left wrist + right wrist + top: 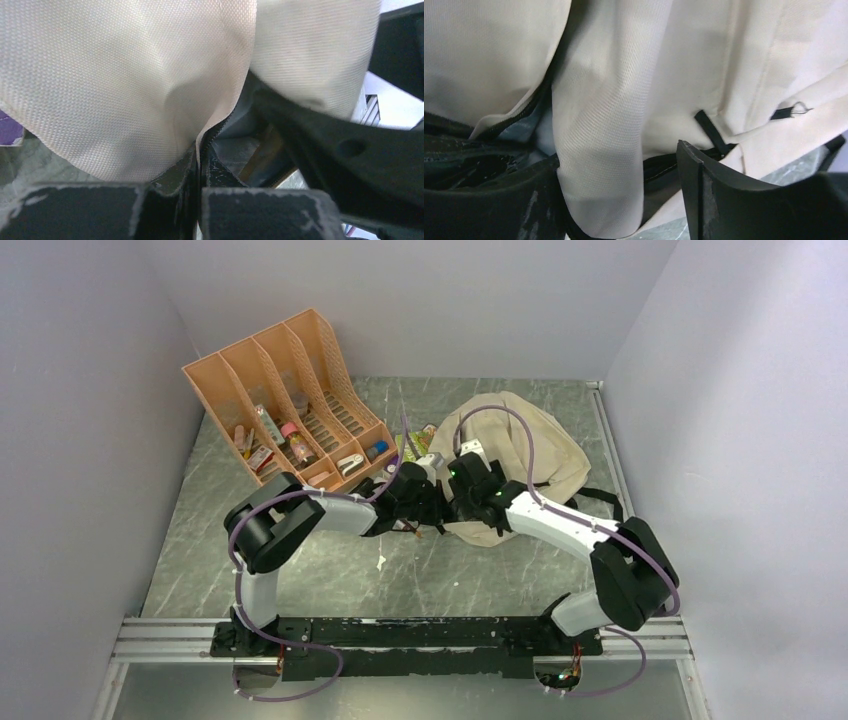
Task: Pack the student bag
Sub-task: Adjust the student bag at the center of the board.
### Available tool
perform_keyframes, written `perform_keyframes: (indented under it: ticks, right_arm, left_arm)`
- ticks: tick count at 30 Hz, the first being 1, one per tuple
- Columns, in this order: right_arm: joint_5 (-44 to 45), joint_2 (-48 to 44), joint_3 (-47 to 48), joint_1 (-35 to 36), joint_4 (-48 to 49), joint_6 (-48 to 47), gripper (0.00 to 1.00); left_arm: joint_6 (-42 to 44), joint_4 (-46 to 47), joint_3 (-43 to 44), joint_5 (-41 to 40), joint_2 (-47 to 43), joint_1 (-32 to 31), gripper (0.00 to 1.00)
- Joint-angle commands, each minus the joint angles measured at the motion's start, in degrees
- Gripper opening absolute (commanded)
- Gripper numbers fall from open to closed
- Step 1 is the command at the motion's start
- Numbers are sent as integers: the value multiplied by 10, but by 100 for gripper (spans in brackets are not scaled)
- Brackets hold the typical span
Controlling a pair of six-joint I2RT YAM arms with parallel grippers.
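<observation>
The beige student bag (520, 435) lies crumpled right of the table's middle, with both grippers at its near-left edge. My left gripper (418, 508) is shut on the bag's zipper edge; in the left wrist view the left gripper (200, 167) pinches the black zipper tape and beige fabric (125, 90), with the dark lining (240, 117) showing inside the opening. My right gripper (468, 490) is open; in the right wrist view the right gripper (619, 157) has a fold of beige fabric (599, 150) between its spread fingers (724, 195), lying against the left one.
An orange file organizer (285, 370) holding several small bottles and items stands at the back left. A greenish booklet (415, 440) lies between it and the bag. Black straps (592, 502) trail from the bag's right side. Walls close in on three sides.
</observation>
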Motion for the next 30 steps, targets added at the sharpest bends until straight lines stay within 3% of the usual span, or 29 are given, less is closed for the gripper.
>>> perform_keyframes:
  ticks: [1, 6, 10, 13, 17, 23, 30]
  right_arm:
    - [66, -6, 53, 3, -4, 12, 67]
    - [49, -1, 103, -5, -9, -8, 47]
    - [53, 20, 131, -15, -13, -9, 18]
    - [67, 37, 147, -20, -21, -12, 5]
    - [96, 47, 166, -39, -25, -14, 0]
    - [86, 47, 217, -107, -1, -26, 0]
    - [-3, 67, 284, -206, 14, -54, 0]
  left_arm:
    - [0, 13, -10, 26, 0, 9, 5]
    - [-1, 17, -13, 36, 0, 15, 5]
    - [3, 11, -13, 38, -5, 18, 5]
    - [4, 10, -15, 39, -7, 20, 5]
    - [5, 8, -19, 42, -10, 25, 5]
    - [2, 3, -17, 45, -12, 27, 5]
    - [2, -16, -8, 40, -29, 27, 5]
